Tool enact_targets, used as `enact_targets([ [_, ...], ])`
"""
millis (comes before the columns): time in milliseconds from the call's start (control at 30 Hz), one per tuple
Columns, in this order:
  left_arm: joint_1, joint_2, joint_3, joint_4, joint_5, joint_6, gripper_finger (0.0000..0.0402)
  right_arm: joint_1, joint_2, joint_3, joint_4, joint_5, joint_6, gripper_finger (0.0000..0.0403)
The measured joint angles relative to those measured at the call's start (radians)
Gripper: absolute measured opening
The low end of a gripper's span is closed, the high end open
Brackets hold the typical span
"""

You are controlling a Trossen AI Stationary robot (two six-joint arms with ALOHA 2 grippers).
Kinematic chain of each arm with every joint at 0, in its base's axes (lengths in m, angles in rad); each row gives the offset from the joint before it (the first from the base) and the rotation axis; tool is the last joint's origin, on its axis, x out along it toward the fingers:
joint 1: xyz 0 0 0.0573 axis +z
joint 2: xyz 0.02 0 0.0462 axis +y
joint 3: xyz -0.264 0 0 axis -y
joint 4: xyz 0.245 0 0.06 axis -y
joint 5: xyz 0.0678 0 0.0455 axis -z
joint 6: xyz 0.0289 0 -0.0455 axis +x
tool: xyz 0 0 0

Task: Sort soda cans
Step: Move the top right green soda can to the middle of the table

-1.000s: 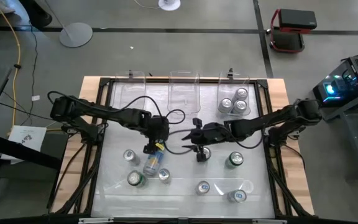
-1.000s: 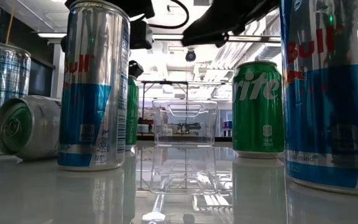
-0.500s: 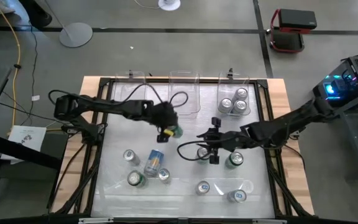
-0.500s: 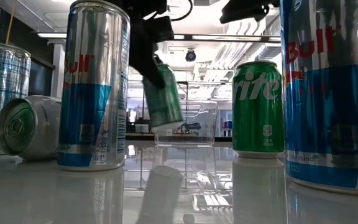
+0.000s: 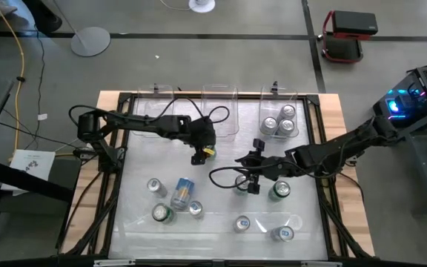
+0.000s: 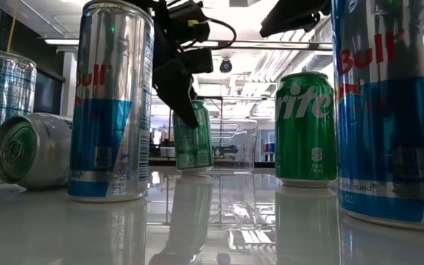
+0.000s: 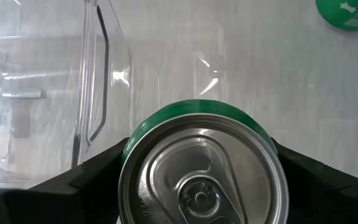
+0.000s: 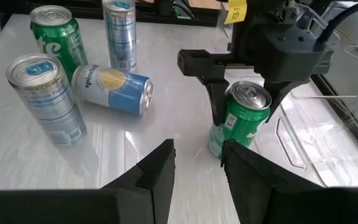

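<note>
The left gripper [image 5: 203, 150] holds a green can [image 5: 209, 152] near table centre, just short of the middle bin [image 5: 219, 110] at twelve o'clock; next comes lifting it in, while the right gripper [image 5: 253, 180] waits half-open, empty.

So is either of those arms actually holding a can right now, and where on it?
Yes. The left gripper holds a green can by its upper sides, just below the rim. The right gripper holds nothing.

The left arm reaches from the frame's left edge toward upper centre, its dark two-finger left gripper [image 5: 201, 150] pointing down with fingers clamped on a green aluminium can [image 8: 244, 118]. The right arm stretches in from the right, and its right gripper [image 5: 252, 176] sits near the centre, fingers slightly parted and holding nothing.
</note>
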Motion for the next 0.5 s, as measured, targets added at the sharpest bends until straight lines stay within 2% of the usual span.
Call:
enact_targets([
  [300,0.028,-0.001,0.000,-0.009,0.061,-0.002,0.0322,0.000,0.000,0.000,0.001,0.000,-0.003,0.0129],
  [500,0.032,-0.002,0.001,-0.019,0.066,-0.001,0.0326,0.000,0.001,0.000,0.000,0.000,-0.009,0.0129],
])
